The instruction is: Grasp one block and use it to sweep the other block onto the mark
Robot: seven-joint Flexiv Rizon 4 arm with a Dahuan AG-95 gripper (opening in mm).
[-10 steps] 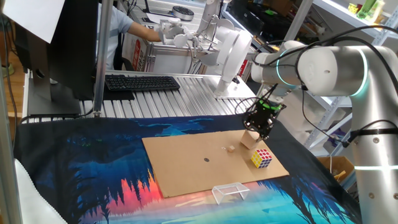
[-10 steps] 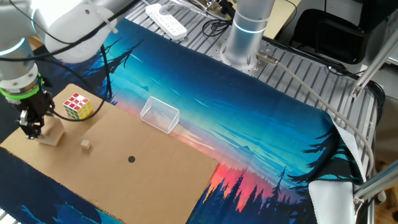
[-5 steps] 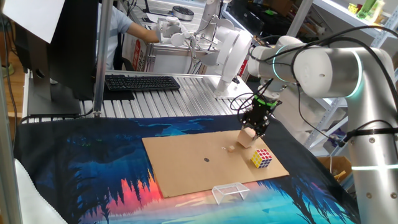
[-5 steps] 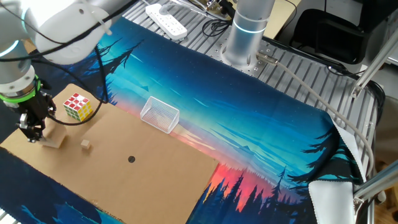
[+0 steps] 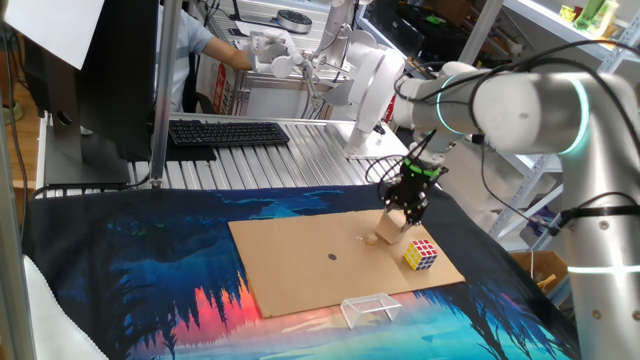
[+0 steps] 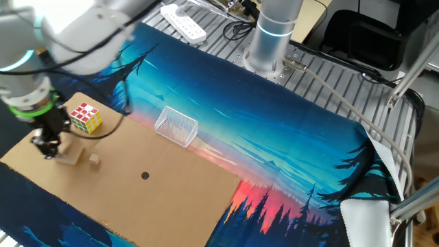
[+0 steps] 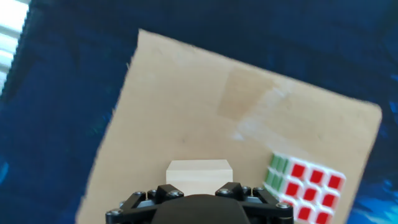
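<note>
Claw (image 5: 404,207) clamped on tan cube (image 5: 389,228), square on cardboard (image 5: 300,262); tiny piece (image 6: 94,160) just beside.

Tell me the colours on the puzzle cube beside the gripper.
The puzzle cube shows red and green squares on white edges, clearest in the hand view.

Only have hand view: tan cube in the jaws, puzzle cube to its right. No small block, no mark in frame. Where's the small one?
Observer: The small wooden piece lies on the cardboard just beside the tan cube, with a narrow gap between them.
Operator: And the mark?
Observer: The dark dot is further along the cardboard, beyond the small piece as seen from the cube, roughly in line.
Operator: Anything in that path?
Observer: No. The clear plastic frame sits just off the cardboard's edge, to the side of that line.
</note>
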